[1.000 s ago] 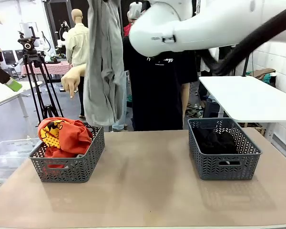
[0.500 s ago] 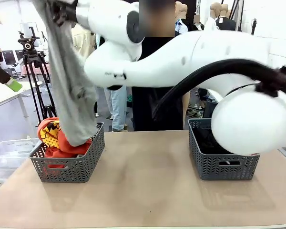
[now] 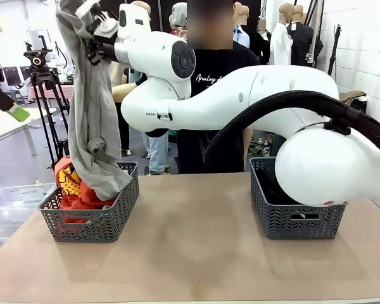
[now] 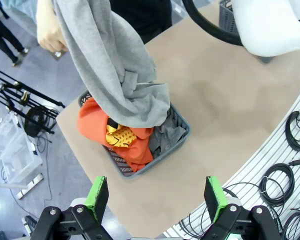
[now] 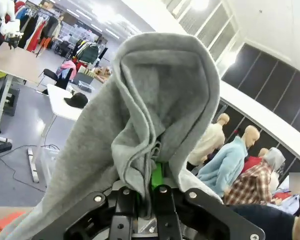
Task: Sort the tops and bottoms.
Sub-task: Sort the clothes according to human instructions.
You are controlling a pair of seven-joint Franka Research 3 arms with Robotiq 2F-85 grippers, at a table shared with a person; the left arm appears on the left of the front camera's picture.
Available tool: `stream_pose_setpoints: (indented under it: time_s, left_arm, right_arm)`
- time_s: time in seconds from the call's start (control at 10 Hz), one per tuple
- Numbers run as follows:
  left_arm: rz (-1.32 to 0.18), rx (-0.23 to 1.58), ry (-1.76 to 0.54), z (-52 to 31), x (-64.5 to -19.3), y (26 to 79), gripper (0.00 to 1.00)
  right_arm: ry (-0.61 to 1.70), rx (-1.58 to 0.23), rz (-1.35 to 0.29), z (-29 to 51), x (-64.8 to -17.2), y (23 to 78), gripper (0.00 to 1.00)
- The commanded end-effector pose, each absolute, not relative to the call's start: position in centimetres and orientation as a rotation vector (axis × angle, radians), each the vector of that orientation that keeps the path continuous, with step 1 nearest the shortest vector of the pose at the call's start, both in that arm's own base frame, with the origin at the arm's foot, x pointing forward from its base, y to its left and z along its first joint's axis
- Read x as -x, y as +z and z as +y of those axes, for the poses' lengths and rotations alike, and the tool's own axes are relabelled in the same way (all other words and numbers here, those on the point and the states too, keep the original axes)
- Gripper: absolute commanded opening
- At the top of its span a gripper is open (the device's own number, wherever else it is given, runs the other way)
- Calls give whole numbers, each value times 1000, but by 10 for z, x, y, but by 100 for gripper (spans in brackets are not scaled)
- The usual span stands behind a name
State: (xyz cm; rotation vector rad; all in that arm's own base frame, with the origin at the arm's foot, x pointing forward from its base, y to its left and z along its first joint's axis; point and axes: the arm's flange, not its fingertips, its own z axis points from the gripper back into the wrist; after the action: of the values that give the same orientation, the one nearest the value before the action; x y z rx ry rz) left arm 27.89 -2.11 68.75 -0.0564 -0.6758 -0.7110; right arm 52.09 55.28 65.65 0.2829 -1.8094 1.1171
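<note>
My right gripper [image 3: 90, 37] is high at the upper left, shut on the top of a light grey sweatshirt [image 3: 92, 120]. The sweatshirt hangs straight down, and its lower end lies in the left basket [image 3: 88, 221] on the orange T-shirt [image 3: 73, 187]. From the right wrist, the grey fabric [image 5: 155, 115] is bunched between the closed fingers. My left gripper [image 4: 155, 197] stands open high above that basket, looking down on the orange T-shirt [image 4: 97, 125], a mottled darker grey piece [image 4: 167, 137] and the sweatshirt [image 4: 115, 75]. Black bottoms [image 3: 266, 183] lie in the right basket [image 3: 291, 221], mostly hidden by my right arm.
A person in a black T-shirt [image 3: 215, 82] stands at the far side of the table, one hand [image 4: 50, 35] near the hanging sweatshirt. A camera tripod [image 3: 44, 95] stands left of the table. The tabletop [image 3: 190, 253] between the baskets is bare.
My right arm has swung the grey sweatshirt left from in front of the person to over the left basket, where its lower end now rests. The left gripper has not moved.
</note>
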Motion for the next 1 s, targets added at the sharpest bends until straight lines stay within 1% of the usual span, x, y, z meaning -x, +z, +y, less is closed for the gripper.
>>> stream_pose_setpoints:
  time_s: [0.0, 0.1, 0.4, 0.5, 0.6, 0.7, 0.8, 0.9]
  left_arm:
    - [-672, 48, -706, -21, -280, 690, 100]
    - [-672, 48, -706, -21, -280, 690, 100]
    - [-672, 48, -706, -21, -280, 690, 100]
    - [-672, 48, -706, -21, -280, 690, 100]
    - [-672, 48, -706, -21, -280, 690, 100]
    - [-672, 48, -706, -21, -280, 690, 100]
    - [-672, 48, -706, -21, -280, 690, 100]
    - [-672, 48, -706, -21, -280, 690, 100]
  right_arm:
    - [1106, -358, -1687, 567, -537, 641, 0]
    - [1130, -395, -1587, 566, -536, 630, 0]
    - [1191, -442, -1434, 563, -531, 621, 0]
    - [1216, -371, -1424, 557, -533, 627, 0]
    - [1151, -424, -1500, 581, -517, 606, 0]
    - [1151, -424, -1500, 581, -517, 606, 0]
    - [1170, -410, -1458, 575, -520, 613, 0]
    - [1228, -421, -1441, 578, -513, 621, 0]
